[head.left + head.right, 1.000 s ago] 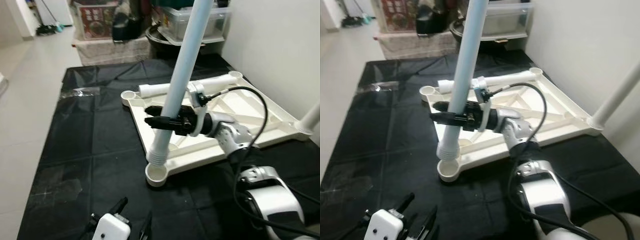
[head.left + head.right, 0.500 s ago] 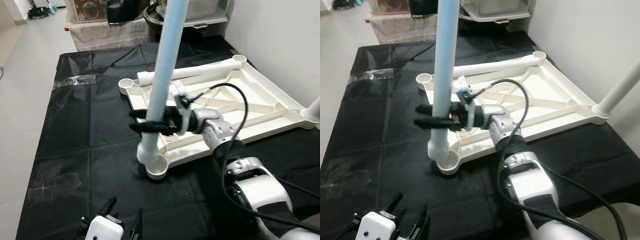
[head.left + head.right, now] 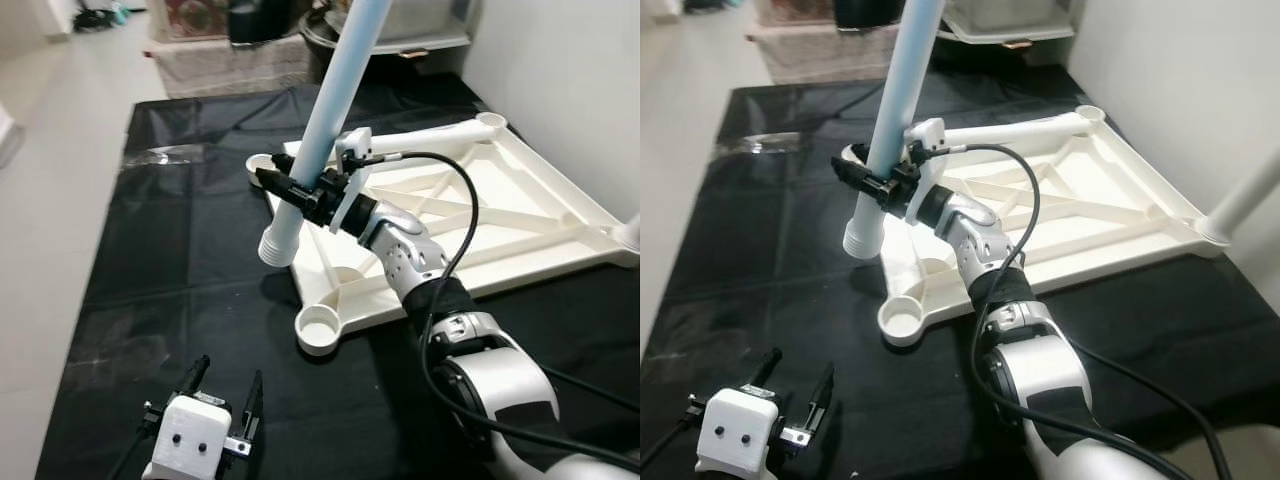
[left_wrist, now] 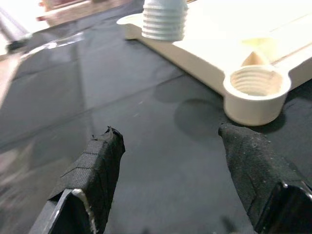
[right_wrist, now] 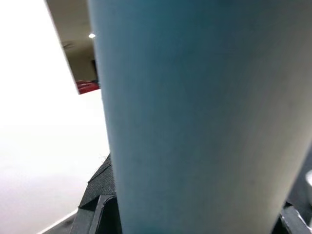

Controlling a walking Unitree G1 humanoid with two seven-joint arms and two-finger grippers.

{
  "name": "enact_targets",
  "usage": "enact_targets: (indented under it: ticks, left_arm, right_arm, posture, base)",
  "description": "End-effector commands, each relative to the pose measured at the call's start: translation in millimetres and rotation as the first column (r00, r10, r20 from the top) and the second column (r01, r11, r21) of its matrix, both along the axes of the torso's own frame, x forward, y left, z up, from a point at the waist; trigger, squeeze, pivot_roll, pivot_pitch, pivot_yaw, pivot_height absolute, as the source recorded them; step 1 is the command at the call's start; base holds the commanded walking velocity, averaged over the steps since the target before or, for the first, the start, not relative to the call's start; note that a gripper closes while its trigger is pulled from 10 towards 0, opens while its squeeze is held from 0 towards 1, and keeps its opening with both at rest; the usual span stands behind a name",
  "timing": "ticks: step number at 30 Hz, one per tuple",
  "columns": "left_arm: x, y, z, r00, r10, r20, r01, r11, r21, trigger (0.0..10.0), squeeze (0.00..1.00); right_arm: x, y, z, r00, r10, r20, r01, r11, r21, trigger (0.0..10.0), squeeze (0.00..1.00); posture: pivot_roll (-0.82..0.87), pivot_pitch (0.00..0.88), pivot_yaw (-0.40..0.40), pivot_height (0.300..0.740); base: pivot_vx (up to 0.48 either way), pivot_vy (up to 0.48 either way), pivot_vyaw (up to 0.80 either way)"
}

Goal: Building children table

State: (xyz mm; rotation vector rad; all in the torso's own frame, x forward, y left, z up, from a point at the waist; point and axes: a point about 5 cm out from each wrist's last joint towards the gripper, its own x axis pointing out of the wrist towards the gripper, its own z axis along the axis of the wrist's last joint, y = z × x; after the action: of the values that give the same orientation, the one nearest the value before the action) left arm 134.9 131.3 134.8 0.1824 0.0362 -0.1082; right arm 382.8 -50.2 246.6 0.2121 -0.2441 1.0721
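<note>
1. I see the pale blue table leg [image 3: 325, 130] held in the air, tilted, its ribbed threaded end [image 3: 277, 246] lowest. That end hangs over the black sheet [image 3: 180, 260] just off the near-left edge of the tabletop, apart from every socket.
2. My right gripper [image 3: 296, 190] is clamped across the leg a little above the threads, black fingers on either side of the tube. The right wrist view gives me the blue tube close up, with a black fingertip [image 5: 100, 202] beside it.
3. The cream tabletop [image 3: 520, 215] lies upside down on the sheet, ribs facing up. The near corner socket [image 3: 320, 328] stands open; the left wrist view shows threads inside it [image 4: 257, 80].
4. A second cream leg [image 3: 430, 137] lies along the far edge of the tabletop. A further leg [image 3: 1248, 190] stands at the near right corner.
5. My left gripper [image 3: 226, 396] hovers low over the sheet, near the open socket, fingers spread and holding nothing.
6. Beyond the sheet: pale floor [image 3: 60, 120], white wall [image 3: 560, 70], storage boxes [image 3: 240, 55].
</note>
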Motion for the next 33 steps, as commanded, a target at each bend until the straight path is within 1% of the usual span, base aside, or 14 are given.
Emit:
enact_targets:
  ticks: [1,5,12,15,18,20,21,22,23,24,25,27,29,33]
  left_arm:
    - [-0.5,2.0,-7,0.999,0.016,-0.036,-0.015,1.0,0.021,10.0,0.0]
    - [6.3,4.5,-6,1.0,0.029,-0.009,-0.029,0.999,0.043,10.0,0.0]
    - [12.0,6.5,-8,0.999,0.035,-0.003,-0.034,0.996,0.077,10.0,0.0]
    - [13.9,8.5,-8,0.998,0.067,0.0,-0.067,0.996,0.066,10.0,0.0]
    - [15.2,10.2,-9,0.996,0.088,-0.005,-0.088,0.994,0.058,10.0,0.0]
    - [16.4,12.6,-8,0.994,0.106,0.002,-0.106,0.992,0.067,10.0,0.0]
    - [18.7,17.4,-8,0.99,0.139,0.007,-0.139,0.988,0.063,10.0,0.0]
    - [18.7,17.4,-8,0.99,0.139,0.007,-0.139,0.988,0.063,10.0,0.0]
    - [19.1,19.2,-8,0.989,0.147,0.011,-0.147,0.987,0.067,10.0,0.0]
    - [19.3,20.1,-8,0.989,0.15,0.012,-0.151,0.986,0.068,10.0,0.0]
    - [19.3,20.1,-8,0.989,0.15,0.012,-0.151,0.986,0.068,10.0,0.0]
    - [19.3,21.0,-8,0.988,0.157,0.016,-0.157,0.985,0.077,10.0,0.0]
    - [19.3,21.1,-8,0.987,0.158,0.018,-0.159,0.984,0.078,10.0,0.0]
    - [19.3,20.4,-7,0.988,0.156,0.018,-0.157,0.985,0.075,10.0,0.0]
  right_arm:
    - [-1.5,4.2,3,1.0,0.001,0.026,0.0,1.0,-0.009,10.0,0.0]
    - [1.2,7.2,11,0.999,-0.015,-0.029,0.016,0.998,0.055,10.0,0.0]
    - [3.2,5.9,11,0.999,-0.041,-0.026,0.042,0.998,0.046,10.0,0.0]
    - [2.9,5.6,11,0.999,-0.036,-0.017,0.036,0.999,0.033,10.0,0.0]
    - [2.7,5.8,11,0.999,-0.031,-0.018,0.032,0.999,0.03,10.0,0.0]
    - [1.3,6.5,10,1.0,-0.006,-0.015,0.007,1.0,0.029,10.0,0.0]
    - [-3.0,9.2,8,0.999,0.052,0.007,-0.052,0.999,0.006,10.0,0.0]
    - [-3.0,9.2,8,0.999,0.052,0.007,-0.052,0.999,0.006,10.0,0.0]
    - [-6.6,11.3,6,0.995,0.098,0.014,-0.098,0.995,-0.003,10.0,0.0]
    - [-10.7,13.2,4,0.989,0.14,0.042,-0.139,0.99,-0.027,10.0,0.0]
    - [-10.7,13.2,4,0.989,0.14,0.042,-0.139,0.99,-0.027,10.0,0.0]
    - [-16.0,16.5,0,0.98,0.191,0.059,-0.187,0.98,-0.066,10.0,0.0]
    - [-17.2,17.4,-2,0.978,0.2,0.062,-0.195,0.978,-0.073,10.0,0.0]
    - [-16.7,18.3,1,0.979,0.198,0.056,-0.196,0.98,-0.039,10.0,0.0]
  posture:
    - [0.11,0.145,-0.029,0.74]
    - [0.11,0.127,-0.029,0.74]
    - [0.11,0.11,-0.032,0.74]
    - [0.11,0.11,-0.034,0.74]
    - [0.11,0.11,-0.034,0.74]
    - [0.11,0.11,-0.034,0.74]
    - [0.11,0.111,-0.037,0.74]
    - [0.11,0.111,-0.037,0.74]
    - [0.11,0.111,-0.037,0.74]
    - [0.11,0.111,-0.037,0.74]
    - [0.11,0.111,-0.037,0.74]
    - [0.11,0.111,-0.037,0.74]
    - [0.11,0.111,-0.037,0.74]
    - [0.11,0.115,-0.04,0.74]
  base:
    - [0.0,0.0,0.8]
    - [0.0,-0.222,0.0]
    - [0.0,-0.471,0.0]
    - [0.0,-0.47,0.0]
    - [0.0,0.0,0.0]
    - [0.0,0.0,0.0]
    - [0.0,0.0,0.0]
    - [0.0,0.0,0.0]
    - [0.0,0.0,0.0]
    - [0.0,0.0,0.8]
    - [0.0,0.0,0.8]
    - [0.0,0.0,0.8]
    - [0.0,0.0,0.8]
    - [0.0,0.0,0.8]
